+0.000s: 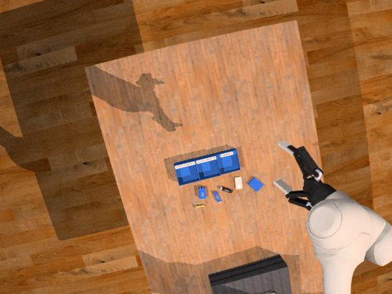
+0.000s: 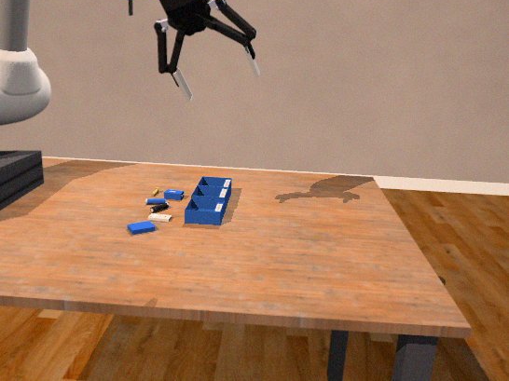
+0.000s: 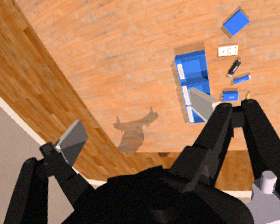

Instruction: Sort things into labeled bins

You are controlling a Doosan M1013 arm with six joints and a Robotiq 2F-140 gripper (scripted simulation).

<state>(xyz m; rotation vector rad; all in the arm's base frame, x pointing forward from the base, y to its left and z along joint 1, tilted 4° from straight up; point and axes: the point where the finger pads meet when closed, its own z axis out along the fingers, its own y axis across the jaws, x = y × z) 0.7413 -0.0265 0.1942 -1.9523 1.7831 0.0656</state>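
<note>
Blue boxy battery-like block with dark terminals [image 1: 202,193] [image 2: 173,195] [image 3: 230,96]: on the surface, just beside the blue three-compartment bin row [image 1: 218,174] [image 2: 203,217] [image 3: 207,71], apart from it. In the top view, terminals point far, at the bins; long axis runs near-far, slight tilt. Probably stiff, fairly dense for its size, smooth wrap, so could slip if pinched off-centre. I'd take it across the narrow width, mid-body, off the terminals. Small blue cylinder [image 1: 217,196] [image 2: 155,201] [image 3: 242,79] lies to its right, small yellow piece [image 1: 199,205] [image 2: 155,191] [image 3: 248,95] nearer; mind both. Fingers [image 1: 284,167] [image 2: 225,88] wide, nothing held, well above the surface. Label text unreadable here.
</note>
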